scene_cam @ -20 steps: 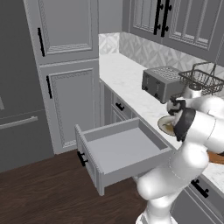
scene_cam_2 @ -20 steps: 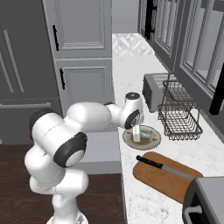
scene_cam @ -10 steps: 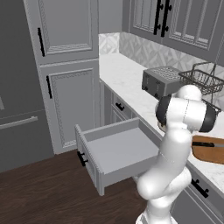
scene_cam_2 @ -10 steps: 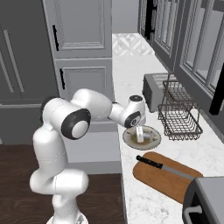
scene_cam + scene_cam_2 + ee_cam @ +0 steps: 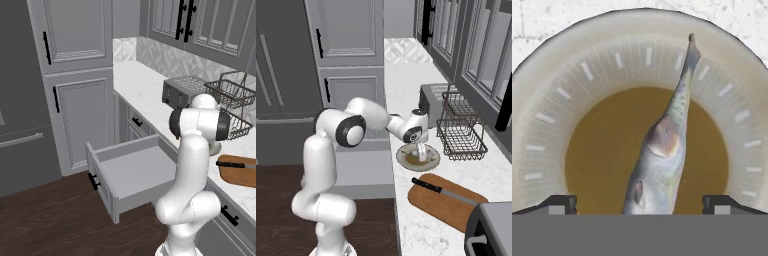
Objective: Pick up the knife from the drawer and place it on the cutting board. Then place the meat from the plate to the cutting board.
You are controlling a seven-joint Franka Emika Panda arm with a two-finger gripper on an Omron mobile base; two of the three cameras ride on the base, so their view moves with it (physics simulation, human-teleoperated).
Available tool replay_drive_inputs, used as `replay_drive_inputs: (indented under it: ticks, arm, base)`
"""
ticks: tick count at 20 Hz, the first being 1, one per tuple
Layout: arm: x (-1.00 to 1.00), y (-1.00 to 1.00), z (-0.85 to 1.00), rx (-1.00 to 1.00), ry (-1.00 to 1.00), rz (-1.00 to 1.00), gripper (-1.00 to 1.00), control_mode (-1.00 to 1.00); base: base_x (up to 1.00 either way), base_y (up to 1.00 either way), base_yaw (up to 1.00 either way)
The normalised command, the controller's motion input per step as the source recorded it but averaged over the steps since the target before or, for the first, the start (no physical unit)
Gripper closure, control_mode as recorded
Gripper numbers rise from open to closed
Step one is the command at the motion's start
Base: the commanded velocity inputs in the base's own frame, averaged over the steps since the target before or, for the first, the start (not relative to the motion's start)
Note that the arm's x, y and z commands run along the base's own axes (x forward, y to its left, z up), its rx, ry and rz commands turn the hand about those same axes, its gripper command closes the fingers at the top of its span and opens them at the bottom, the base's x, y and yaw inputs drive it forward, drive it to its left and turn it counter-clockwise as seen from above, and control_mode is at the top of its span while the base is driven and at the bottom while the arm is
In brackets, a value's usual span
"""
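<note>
In the hand view the pale grey meat (image 5: 662,150) lies lengthwise across the brown centre of the plate (image 5: 552,100). My gripper (image 5: 639,204) is open just above it, with one fingertip on each side of the meat's thick end. From the right base view the gripper (image 5: 420,149) points down over the plate (image 5: 404,159) on the counter. The knife (image 5: 440,190) rests on the reddish-brown cutting board (image 5: 451,206), nearer the camera than the plate. The drawer (image 5: 131,176) stands pulled open with a bare grey inside. The board (image 5: 241,172) and knife (image 5: 235,164) also lie right of my arm.
A toaster (image 5: 432,99) and a wire basket (image 5: 461,134) stand on the counter behind the plate. A second dark appliance (image 5: 491,231) sits at the counter's near end, beside the board. The open drawer juts out into the floor space below the counter.
The arm's elbow and upper links have swung up and round, while the hand has stayed over the plate. The knife, board and drawer have not moved.
</note>
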Motion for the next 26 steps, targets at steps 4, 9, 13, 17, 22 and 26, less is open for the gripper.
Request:
replay_drive_inputs:
  ticks: [4, 9, 13, 17, 22, 26]
  arm:
    - [0.02, 0.0, -0.28, 0.0, 0.03, 0.0, -1.0, -1.0]
    - [0.01, 0.0, -0.24, -0.01, 0.04, 0.0, -1.0, -1.0]
    - [0.12, 0.0, -0.12, 0.0, 0.0, -0.02, 1.0, -1.0]
    - [0.04, 0.0, 0.0, 0.0, 0.0, -0.01, 1.0, -1.0]
    - [-0.16, 0.0, 0.04, 0.0, -0.03, -0.02, 1.0, -1.0]
    - [-0.86, -0.08, 0.65, 0.0, -0.16, -0.14, 1.0, -1.0]
  base:
    - [0.0, 0.0, 0.0]
    - [0.0, 0.0, 0.0]
    - [0.0, 0.0, 0.0]
    - [0.0, 0.0, 0.0]
    - [0.0, 0.0, 0.0]
    - [0.0, 0.0, 0.0]
